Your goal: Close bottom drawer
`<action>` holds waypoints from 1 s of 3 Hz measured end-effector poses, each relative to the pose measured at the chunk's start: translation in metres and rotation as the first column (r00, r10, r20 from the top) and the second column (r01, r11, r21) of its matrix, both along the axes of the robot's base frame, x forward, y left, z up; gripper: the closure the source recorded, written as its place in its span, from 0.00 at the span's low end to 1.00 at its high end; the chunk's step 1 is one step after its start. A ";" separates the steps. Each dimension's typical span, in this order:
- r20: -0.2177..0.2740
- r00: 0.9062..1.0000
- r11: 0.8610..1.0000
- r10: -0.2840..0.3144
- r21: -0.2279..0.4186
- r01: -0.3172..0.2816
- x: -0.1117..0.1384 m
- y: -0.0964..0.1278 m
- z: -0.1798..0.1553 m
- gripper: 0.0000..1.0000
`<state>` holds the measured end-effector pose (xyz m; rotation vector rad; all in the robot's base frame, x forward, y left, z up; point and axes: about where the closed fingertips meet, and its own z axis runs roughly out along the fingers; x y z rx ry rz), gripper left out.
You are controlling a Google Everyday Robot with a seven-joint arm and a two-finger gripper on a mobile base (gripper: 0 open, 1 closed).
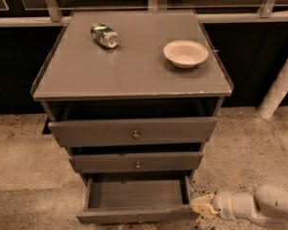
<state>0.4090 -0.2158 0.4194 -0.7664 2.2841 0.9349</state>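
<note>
The bottom drawer [137,214] of the grey cabinet is pulled out and shows an empty inside; its slim front with a tiny knob sits at the lower edge of the camera view. My gripper [200,206] reaches in from the lower right on a white arm. Its yellowish tip lies close beside the drawer's right front corner. The middle drawer [137,162] and the top drawer [133,131] stand slightly out from the cabinet.
On the cabinet top [134,75] lie a tipped green can [104,35] and a cream bowl [185,53]. A white post [278,85] stands at the right. Speckled floor [29,162] surrounds the cabinet; dark glass panels stand behind it.
</note>
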 end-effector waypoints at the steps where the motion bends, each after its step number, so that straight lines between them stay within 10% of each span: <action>1: -0.048 0.999 1.000 -0.012 0.027 0.013 0.006 -0.002 -0.032 1.00; 3: -0.111 0.994 0.996 -0.007 0.083 0.017 0.006 0.003 -0.066 1.00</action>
